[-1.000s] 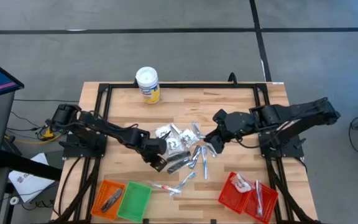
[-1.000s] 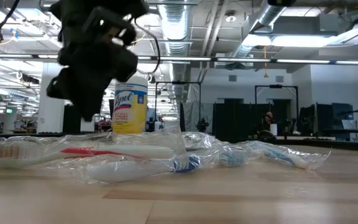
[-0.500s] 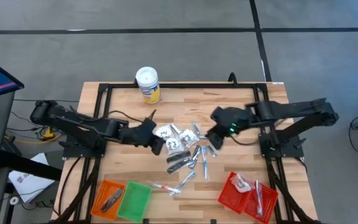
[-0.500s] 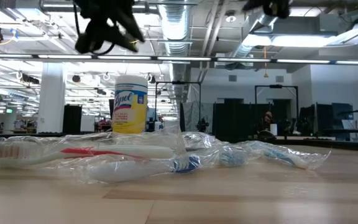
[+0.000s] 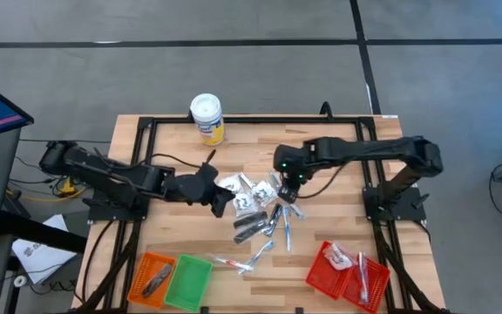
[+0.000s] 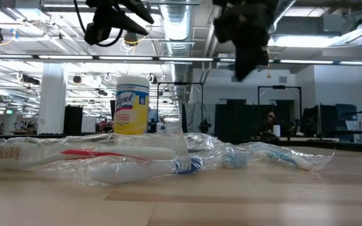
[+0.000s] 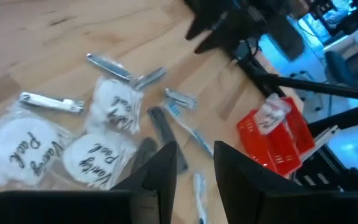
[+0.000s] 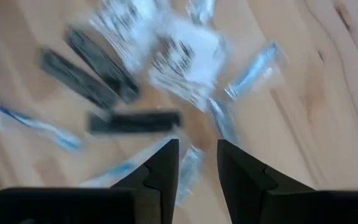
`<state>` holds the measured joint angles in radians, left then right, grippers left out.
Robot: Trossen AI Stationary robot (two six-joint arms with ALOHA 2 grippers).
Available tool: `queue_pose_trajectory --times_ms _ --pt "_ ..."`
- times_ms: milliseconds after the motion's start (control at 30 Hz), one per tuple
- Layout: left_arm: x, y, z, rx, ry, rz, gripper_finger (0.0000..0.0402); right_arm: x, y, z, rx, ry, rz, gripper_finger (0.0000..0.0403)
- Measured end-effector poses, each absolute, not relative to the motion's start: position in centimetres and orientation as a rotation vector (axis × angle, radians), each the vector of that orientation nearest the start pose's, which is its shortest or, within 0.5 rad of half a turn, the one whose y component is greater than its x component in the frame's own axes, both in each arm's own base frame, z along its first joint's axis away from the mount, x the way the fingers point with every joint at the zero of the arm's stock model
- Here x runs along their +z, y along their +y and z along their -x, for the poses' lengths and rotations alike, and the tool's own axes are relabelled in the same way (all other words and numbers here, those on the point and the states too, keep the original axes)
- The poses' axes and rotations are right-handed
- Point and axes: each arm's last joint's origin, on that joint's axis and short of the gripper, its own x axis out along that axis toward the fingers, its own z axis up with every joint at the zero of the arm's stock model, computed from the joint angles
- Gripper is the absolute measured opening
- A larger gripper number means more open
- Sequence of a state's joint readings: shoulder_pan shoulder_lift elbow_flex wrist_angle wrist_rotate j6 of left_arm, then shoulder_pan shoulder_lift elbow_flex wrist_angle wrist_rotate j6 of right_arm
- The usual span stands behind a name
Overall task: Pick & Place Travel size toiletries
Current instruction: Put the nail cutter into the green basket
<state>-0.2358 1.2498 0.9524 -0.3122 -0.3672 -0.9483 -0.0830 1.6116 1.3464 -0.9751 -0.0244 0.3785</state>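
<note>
We hover the right gripper (image 5: 288, 186), jaws slightly apart and empty, over the toiletries (image 5: 260, 205); next, probably, descend and pinch one.

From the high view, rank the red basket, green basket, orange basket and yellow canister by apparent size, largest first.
1. red basket
2. green basket and orange basket: look alike, too close to rank
3. yellow canister

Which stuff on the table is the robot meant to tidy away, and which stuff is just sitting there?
For the job:
- white sachets
- dark narrow sticks
- wrapped toothbrushes
- red basket, orange basket and green basket, where items go

Just sitting there:
- yellow canister with the white lid
- black frame round the table
</note>
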Motion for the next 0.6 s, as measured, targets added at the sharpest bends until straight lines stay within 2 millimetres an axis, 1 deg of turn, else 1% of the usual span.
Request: queue_pose_trajectory --times_ms 67,133,167,267,333,400,467,600 --pt "28.4 -5.5 -26.1 0.38 0.483 0.731 0.0099 26.2 -3.1 -31.9 -0.27 1.233 -0.37 0.0103" --pt "28.4 -5.9 -26.2 0.366 0.478 0.733 0.0099 25.2 -3.5 -31.9 -0.251 1.303 -0.326 0.0103" --pt "28.4 -5.9 -26.2 0.364 0.479 0.732 0.0099 24.7 -3.6 -32.3 -0.236 1.313 -0.305 0.0103" --pt "28.2 -6.4 -26.3 0.35 0.488 0.727 0.0099 23.3 -3.7 -32.5 -0.214 1.396 -0.269 0.0105" --pt "28.1 -6.4 -26.4 0.348 0.491 0.726 0.0099 22.7 -3.7 -32.7 -0.216 1.421 -0.275 0.0114" --pt "28.0 -6.7 -26.3 0.341 0.495 0.723 0.0099 22.0 -3.6 -32.8 -0.214 1.469 -0.278 0.0133" --pt "28.0 -6.7 -26.4 0.342 0.495 0.722 0.0099 21.5 -3.6 -33.0 -0.213 1.482 -0.273 0.016" --pt "28.0 -6.7 -26.5 0.343 0.493 0.722 0.0099 21.4 -3.7 -33.1 -0.191 1.471 -0.241 0.0217"
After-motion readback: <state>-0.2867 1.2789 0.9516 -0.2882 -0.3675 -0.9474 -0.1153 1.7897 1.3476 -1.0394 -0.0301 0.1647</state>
